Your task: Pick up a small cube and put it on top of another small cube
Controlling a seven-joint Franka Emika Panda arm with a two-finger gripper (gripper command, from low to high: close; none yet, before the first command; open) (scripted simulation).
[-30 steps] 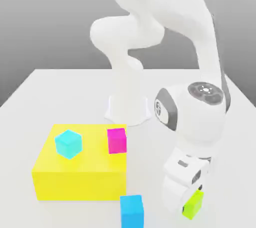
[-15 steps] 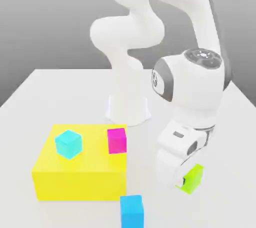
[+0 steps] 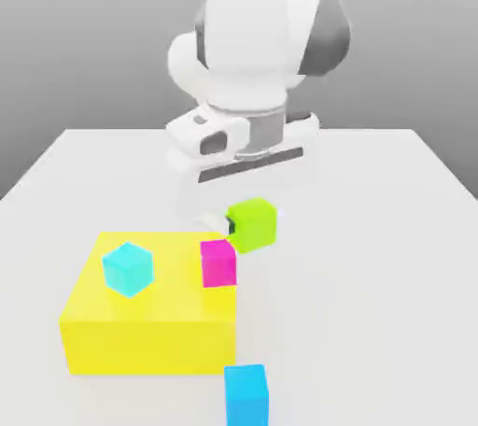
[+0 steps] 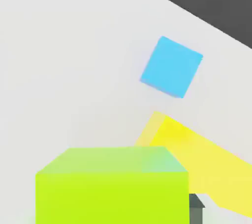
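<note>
The gripper [image 3: 235,222] hangs below the white Panda arm [image 3: 247,41] and is clamped on the small lime-green cube [image 3: 252,224], which is held in the air, clear of the table; a dark fingertip [image 3: 230,222] shows against the cube's side on the exterior view's left. In the hand view the same lime-green cube [image 4: 112,186] sits close to the camera with a dark finger [image 4: 196,207] pressed beside one of its faces. In the exterior view the held cube hovers just above and slightly to the exterior view's right of the magenta cube [image 3: 218,262], apart from it and not resting on it. The magenta cube stands on the top of the big yellow block [image 3: 149,335], at the corner nearest the arm's base on the exterior view's right. A cyan cube [image 3: 127,268] also stands on the yellow block, well to the exterior view's left of the magenta one. A blue cube [image 3: 246,395] lies on the white table [image 3: 373,321] in front of the yellow block, near its right front corner; in the hand view this blue cube [image 4: 171,67] lies on the table beyond an edge of the yellow block [image 4: 197,161].
</note>
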